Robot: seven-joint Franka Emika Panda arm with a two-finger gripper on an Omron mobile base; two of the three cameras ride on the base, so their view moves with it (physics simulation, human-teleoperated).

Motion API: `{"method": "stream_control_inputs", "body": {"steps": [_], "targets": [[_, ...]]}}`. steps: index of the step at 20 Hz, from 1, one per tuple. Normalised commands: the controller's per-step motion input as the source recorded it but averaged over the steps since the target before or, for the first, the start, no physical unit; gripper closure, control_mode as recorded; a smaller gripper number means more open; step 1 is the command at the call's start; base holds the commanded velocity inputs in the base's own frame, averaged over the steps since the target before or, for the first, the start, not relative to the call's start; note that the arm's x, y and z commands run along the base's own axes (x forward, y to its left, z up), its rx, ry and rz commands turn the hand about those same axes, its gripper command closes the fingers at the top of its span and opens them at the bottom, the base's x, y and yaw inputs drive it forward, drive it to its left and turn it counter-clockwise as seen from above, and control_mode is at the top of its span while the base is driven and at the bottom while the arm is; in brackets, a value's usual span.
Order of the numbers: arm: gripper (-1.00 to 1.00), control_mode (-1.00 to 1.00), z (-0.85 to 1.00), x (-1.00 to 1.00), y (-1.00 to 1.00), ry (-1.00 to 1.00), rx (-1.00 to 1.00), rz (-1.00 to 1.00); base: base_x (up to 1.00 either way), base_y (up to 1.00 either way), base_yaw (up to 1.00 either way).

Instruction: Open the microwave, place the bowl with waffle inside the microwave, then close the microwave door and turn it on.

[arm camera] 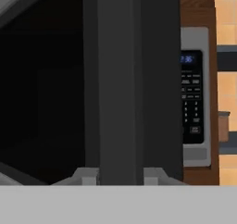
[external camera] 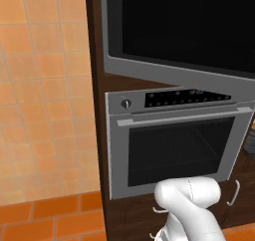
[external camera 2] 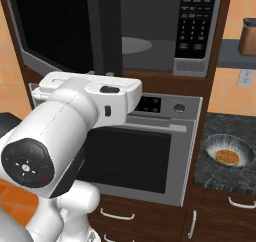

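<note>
**Microwave door swung open, pincer at its free edge**

The microwave sits high in a column of dark brown wood, above the silver oven; its grey cavity is open to the eye in the right base view, with a pale round turntable on the floor of it; at the right side of the cavity stands a black keypad panel with rows of small buttons. The microwave door is a wide black glass panel in a grey metal frame; it stands swung out to the left, and its free edge runs as a grey upright bar through the middle of the hand view.

The pincer has its two grey fingertips one on each side of this bar, at the bottom of the hand view; it appears clenched on the door edge, though the contact itself is cut off by the lower border. In the right base view the white hand is in plain sight, and only the tips of the jaws are to be seen just above it.

The bowl with the waffle stands on the dark speckled tabletop to the right of the oven, well apart from the microwave; the bowl is greyish and shallow, the waffle round and brown-orange. A brown jar on a shelf is cut by the right border. In the left base view the door glass is only black, and nothing behind it can be made out.
</note>
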Motion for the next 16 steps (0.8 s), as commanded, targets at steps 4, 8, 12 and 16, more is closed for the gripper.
{"method": "stream_control_inputs", "body": {"steps": [4, 8, 12, 16], "targets": [[-1.00, -1.00, 0.00, 0.00, 0.00, 0.00, 0.00, 0.00, 0.00, 0.00, 0.00], [-1.00, -1.00, 0.00, 0.00, 0.00, 0.00, 0.00, 0.00, 0.00, 0.00, 0.00], [-1.00, -1.00, 0.00, 0.00, 0.00, 0.00, 0.00, 0.00, 0.00, 0.00, 0.00], [-1.00, -1.00, 0.00, -0.24, 0.01, -0.04, 0.00, 0.00, 0.00, 0.00, 0.00]]}}
